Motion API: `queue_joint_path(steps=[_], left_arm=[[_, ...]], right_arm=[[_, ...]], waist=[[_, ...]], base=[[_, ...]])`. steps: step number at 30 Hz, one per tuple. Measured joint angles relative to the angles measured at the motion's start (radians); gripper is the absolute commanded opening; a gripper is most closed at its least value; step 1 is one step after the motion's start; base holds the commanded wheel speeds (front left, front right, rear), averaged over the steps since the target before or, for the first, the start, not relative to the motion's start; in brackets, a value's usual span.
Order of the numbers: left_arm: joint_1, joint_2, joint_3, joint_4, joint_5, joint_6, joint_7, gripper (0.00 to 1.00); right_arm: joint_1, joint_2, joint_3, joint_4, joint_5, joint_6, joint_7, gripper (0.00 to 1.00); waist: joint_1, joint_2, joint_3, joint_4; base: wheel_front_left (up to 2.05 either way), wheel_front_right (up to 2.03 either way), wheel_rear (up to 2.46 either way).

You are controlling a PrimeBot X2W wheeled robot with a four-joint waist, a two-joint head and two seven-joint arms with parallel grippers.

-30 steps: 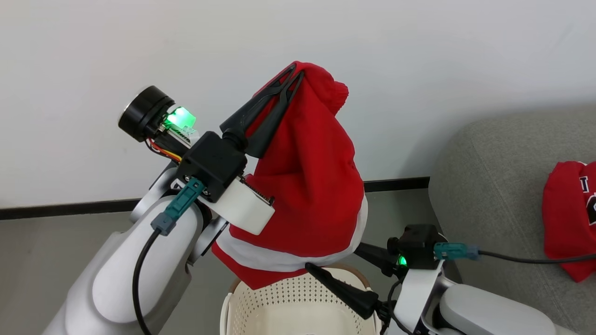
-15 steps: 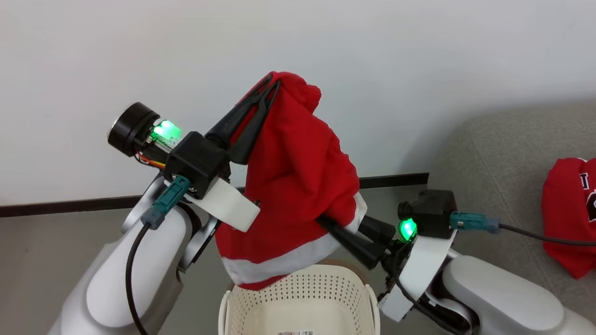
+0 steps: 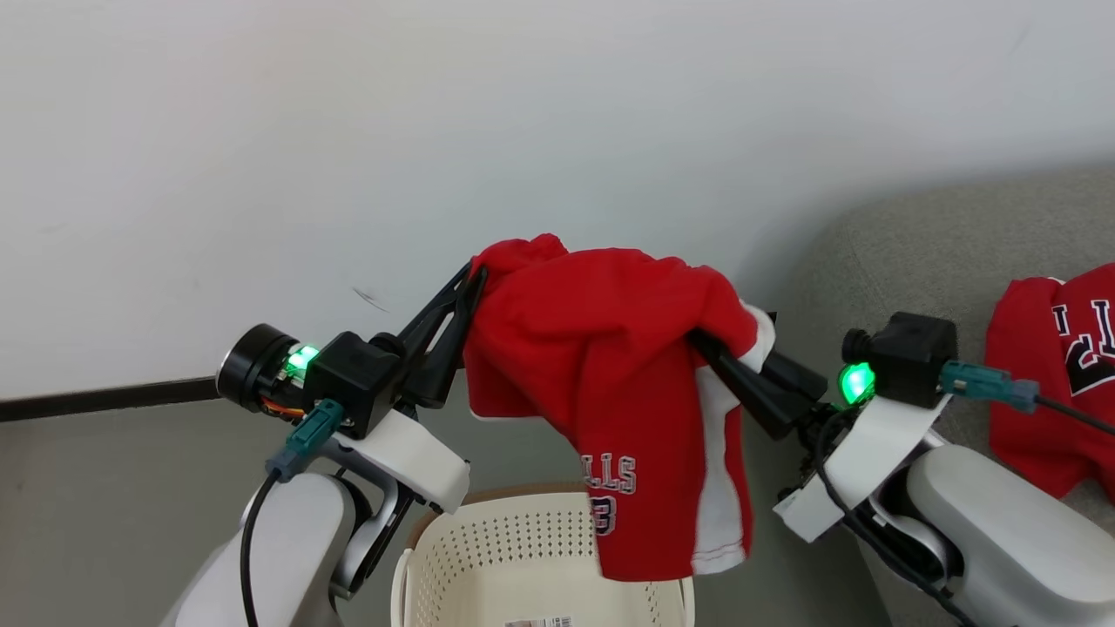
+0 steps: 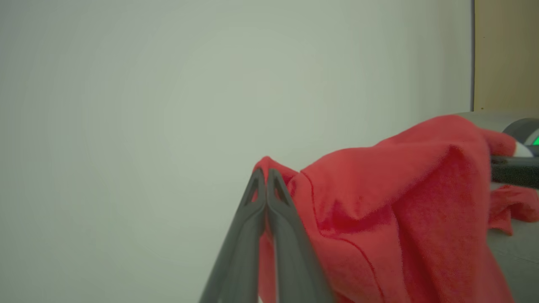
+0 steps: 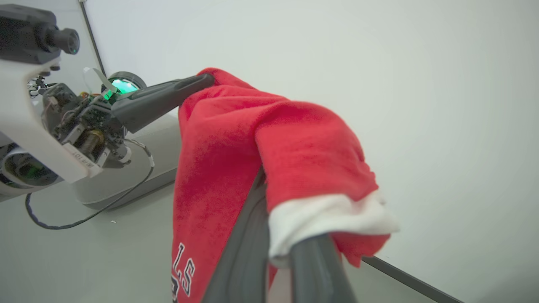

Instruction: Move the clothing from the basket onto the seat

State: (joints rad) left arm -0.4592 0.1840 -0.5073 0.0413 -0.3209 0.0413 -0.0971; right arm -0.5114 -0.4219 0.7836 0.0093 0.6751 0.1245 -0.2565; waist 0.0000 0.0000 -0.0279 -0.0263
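Observation:
A red garment (image 3: 601, 348) with white trim and printed letters hangs spread between my two grippers, above the cream basket (image 3: 523, 549). My left gripper (image 3: 475, 277) is shut on its left corner, and the left wrist view shows the fingers (image 4: 266, 185) pinched together on the red cloth (image 4: 400, 189). My right gripper (image 3: 701, 338) is shut on the white-trimmed right edge; its tips are buried in fabric (image 5: 303, 151) in the right wrist view. The grey seat (image 3: 941, 252) lies to the right, with another red garment (image 3: 1054, 374) on it.
A pale wall stands close behind the arms, with a dark baseboard (image 3: 104, 396) along the grey floor. The basket rim (image 3: 453, 509) sits right below the hanging cloth. My left arm's wrist unit (image 5: 80, 122) is at the left in the right wrist view.
My right gripper has closed on the garment's white-trimmed edge and risen. The left gripper has come down, so the garment now stretches between both. The head view has shifted too.

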Motion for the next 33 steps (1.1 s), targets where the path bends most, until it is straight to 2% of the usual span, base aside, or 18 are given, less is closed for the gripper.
queue_joint_path(steps=[3,4,5,6,7,15,27,33], left_arm=[[0.026,-0.005,0.006,0.015,-0.016,0.0,-0.001,0.0],[0.032,-0.007,0.007,0.018,-0.02,0.0,-0.003,0.13],[0.038,-0.011,0.008,0.022,-0.027,0.0,-0.007,0.34],[0.038,-0.011,0.008,0.022,-0.027,0.0,-0.007,0.84],[0.05,-0.017,0.008,0.03,-0.047,0.0,-0.011,1.0],[0.09,-0.026,-0.005,0.06,-0.077,-0.021,-0.028,1.0],[0.111,-0.068,-0.074,0.105,-0.11,-0.093,-0.072,1.0],[0.128,-0.09,-0.116,0.134,-0.113,-0.113,-0.086,1.0]], right_arm=[[0.003,-0.013,-0.055,0.002,-0.02,0.0,0.0,0.0],[0.007,-0.017,-0.071,0.003,-0.028,0.0,0.0,0.0],[0.015,-0.02,-0.087,0.003,-0.035,0.0,0.0,0.0],[0.015,-0.02,-0.087,0.003,-0.035,0.0,0.0,0.0],[0.029,-0.026,-0.117,0.008,-0.045,0.0,0.0,0.0],[0.078,-0.06,-0.225,0.028,-0.067,0.0,0.0,0.0],[0.189,-0.097,-0.407,0.032,-0.108,0.0,0.0,0.0],[0.264,-0.099,-0.498,0.022,-0.122,0.0,0.0,0.0]], waist=[[0.0,0.0,0.0,-0.008],[0.0,0.0,0.0,-0.011],[0.0,0.0,0.0,-0.014],[0.0,0.0,0.0,-0.014],[0.0,0.0,-0.001,-0.02],[0.0,0.0,-0.002,-0.043],[0.0,0.0,-0.001,-0.103],[0.0,0.0,0.002,-0.149]], base=[[0.0,0.0,0.0],[0.0,0.0,0.0],[0.0,0.0,0.0],[0.0,0.0,0.0],[0.0,0.0,0.0],[0.0,0.0,0.0],[0.0,0.0,0.0],[0.0,0.0,0.0]])
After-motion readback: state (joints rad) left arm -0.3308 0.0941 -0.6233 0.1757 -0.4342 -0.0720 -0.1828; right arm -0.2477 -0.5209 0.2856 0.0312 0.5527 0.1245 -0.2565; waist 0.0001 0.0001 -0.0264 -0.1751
